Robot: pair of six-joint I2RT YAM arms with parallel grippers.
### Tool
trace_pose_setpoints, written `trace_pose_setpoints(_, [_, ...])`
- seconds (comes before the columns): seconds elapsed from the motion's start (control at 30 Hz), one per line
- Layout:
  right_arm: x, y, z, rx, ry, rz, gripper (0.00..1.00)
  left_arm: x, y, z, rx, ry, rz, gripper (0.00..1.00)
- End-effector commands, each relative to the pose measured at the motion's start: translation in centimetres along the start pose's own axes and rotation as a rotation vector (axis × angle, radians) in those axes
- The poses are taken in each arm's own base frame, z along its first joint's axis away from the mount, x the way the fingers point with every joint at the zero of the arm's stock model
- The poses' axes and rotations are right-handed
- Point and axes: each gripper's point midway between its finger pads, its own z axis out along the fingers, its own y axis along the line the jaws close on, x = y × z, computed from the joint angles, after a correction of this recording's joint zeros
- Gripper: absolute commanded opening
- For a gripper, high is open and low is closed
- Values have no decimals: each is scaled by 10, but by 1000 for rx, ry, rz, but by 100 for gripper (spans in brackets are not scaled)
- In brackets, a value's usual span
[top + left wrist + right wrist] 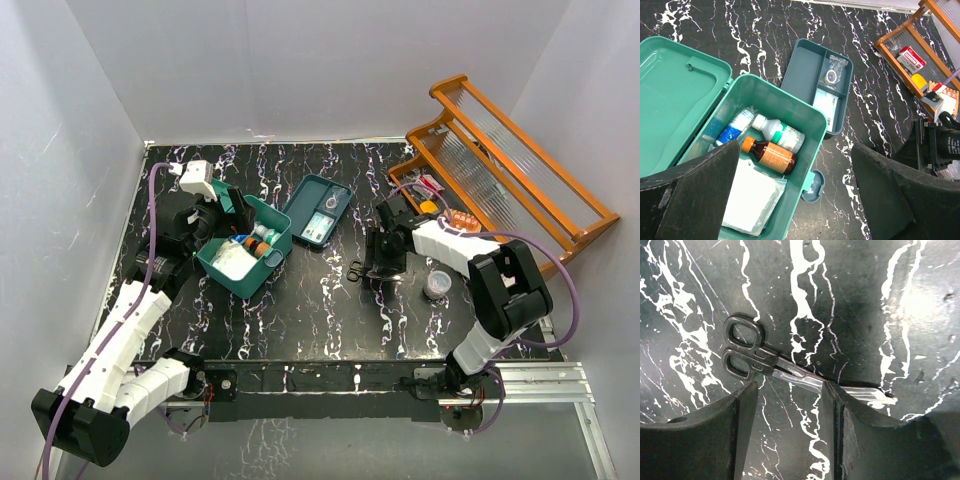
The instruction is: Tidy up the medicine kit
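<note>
The medicine kit [245, 258], a teal-green box with its hinged lid open, stands left of centre; in the left wrist view [817, 122] it holds a brown bottle [771, 155], a white bottle [780, 133], a blue-labelled item and a white packet [750, 197]. My left gripper [205, 200] hovers open above the kit's back part. Black-handled scissors [770, 362] with a clear blade cover lie on the table, also seen from above [357, 270]. My right gripper [385, 262] is open, low over the scissors [790, 400], its right finger over the blade.
A flat dark-teal divided tray [320, 208] with small packets lies to the right of the kit. An orange wooden rack [500, 170] at the back right holds a few small items. A small clear cup [437, 283] stands near the right arm. White walls enclose the black marbled table.
</note>
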Motion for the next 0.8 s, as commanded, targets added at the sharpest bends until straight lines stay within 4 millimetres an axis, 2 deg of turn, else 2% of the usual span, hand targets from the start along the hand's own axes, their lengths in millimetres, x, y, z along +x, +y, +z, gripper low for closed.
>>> trace_pose_setpoints(0.0, [-44, 5, -24, 30, -176, -11, 53, -21, -6, -4, 19, -60, 8, 92])
trace_pose_setpoints(0.1, [-50, -6, -21, 86, -199, -74, 58, -21, -5, -5, 16, -61, 9, 92])
trace_pose_setpoints(0.23, [-39, -18, -6, 129, -136, -119, 64, -21, -5, -6, 13, -62, 8, 93])
trace_pose_setpoints(0.37, [-22, -14, 2, 82, -67, -127, 66, -19, -5, -5, 16, -57, 4, 93])
trace_pose_setpoints(0.47, [-8, -14, 1, 60, -29, -110, 68, -19, -5, -5, 15, -58, 3, 93])
trace_pose_setpoints(0.6, [24, -14, -1, 26, 53, -86, 69, -18, -4, -5, 15, -58, 4, 92])
trace_pose_setpoints(0.77, [47, 2, -7, 22, 69, -73, 69, -16, -4, -4, 14, -56, 2, 92])
